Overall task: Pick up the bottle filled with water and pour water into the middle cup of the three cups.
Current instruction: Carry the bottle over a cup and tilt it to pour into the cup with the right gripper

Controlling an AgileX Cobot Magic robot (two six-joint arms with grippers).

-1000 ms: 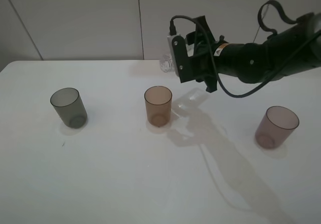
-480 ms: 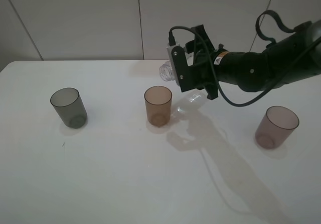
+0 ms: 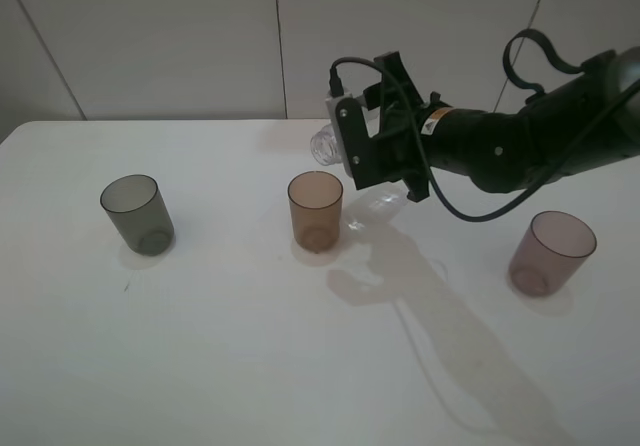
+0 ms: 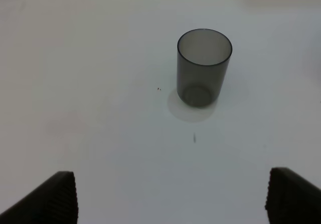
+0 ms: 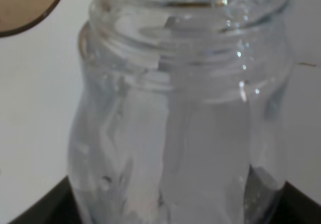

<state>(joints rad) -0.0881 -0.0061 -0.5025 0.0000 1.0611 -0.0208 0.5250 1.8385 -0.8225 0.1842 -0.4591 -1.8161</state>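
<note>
Front of the shot, it's bare white table (image 3: 250, 366), and the left end effector (image 4: 169, 179) hangs over it with its fingers spread wide, holding nothing, looking down at the dark grey cup (image 3: 137, 214). Further back comes the row: the mauve-pink cup (image 3: 552, 253) on the robot's right, the grey one on its left, and the middle cup (image 3: 316, 210), the amber one, between them, all upright and well apart.

Just behind and above that amber cup, here's the action. The right end effector (image 3: 352, 152) is clamped tight on the bottle (image 3: 324, 146), holding it in the air. The pour is the step in hand. The bottle is tipped right over, its long axis close to level and running across the table, open mouth pointing to the robot's left with the base buried in the grip.

The right wrist view shows water inside, but no stream can be made out. It also shows the amber rim off to one side of the neck, so the mouth looks not quite over the opening. The next move likely calls for a small shift to centre the mouth above the cup, then a gentle further tilt.
</note>
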